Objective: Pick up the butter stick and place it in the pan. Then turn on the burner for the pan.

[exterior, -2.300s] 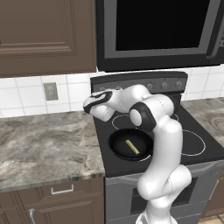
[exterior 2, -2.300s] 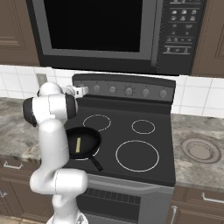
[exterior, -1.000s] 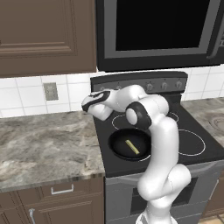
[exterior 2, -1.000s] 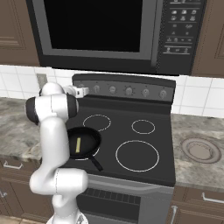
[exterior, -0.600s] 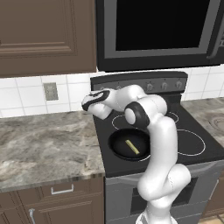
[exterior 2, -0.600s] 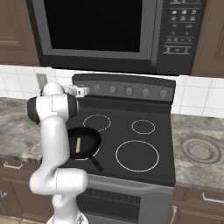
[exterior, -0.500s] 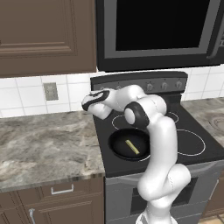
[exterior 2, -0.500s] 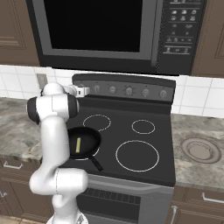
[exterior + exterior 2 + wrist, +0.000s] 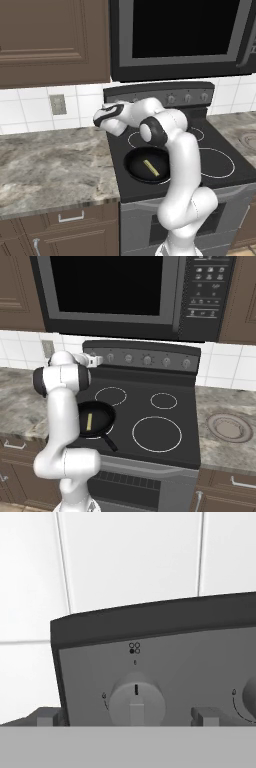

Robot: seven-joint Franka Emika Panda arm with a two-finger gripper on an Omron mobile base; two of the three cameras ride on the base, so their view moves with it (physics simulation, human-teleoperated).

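The round black pan (image 9: 147,165) (image 9: 95,419) sits on the stove's front left burner, its handle pointing toward the front edge. The pale yellow butter stick (image 9: 151,167) (image 9: 89,421) lies inside it. My gripper (image 9: 98,360) (image 9: 127,717) is open and raised at the left end of the stove's back control panel. In the hand view its two dark fingertips (image 9: 47,716) stand on either side of the leftmost knob (image 9: 136,703), close to it and holding nothing. The knob's mark points straight up.
More knobs (image 9: 147,360) line the control panel. Bare burner rings (image 9: 156,433) lie to the right of the pan. A black microwave (image 9: 110,291) hangs low over the stove. Granite counters (image 9: 45,165) flank the stove, and a round grey disc (image 9: 230,427) rests on the right one.
The hand has crept a little toward the control panel's left knob, jaws still wide. Pan and butter stick have not moved.
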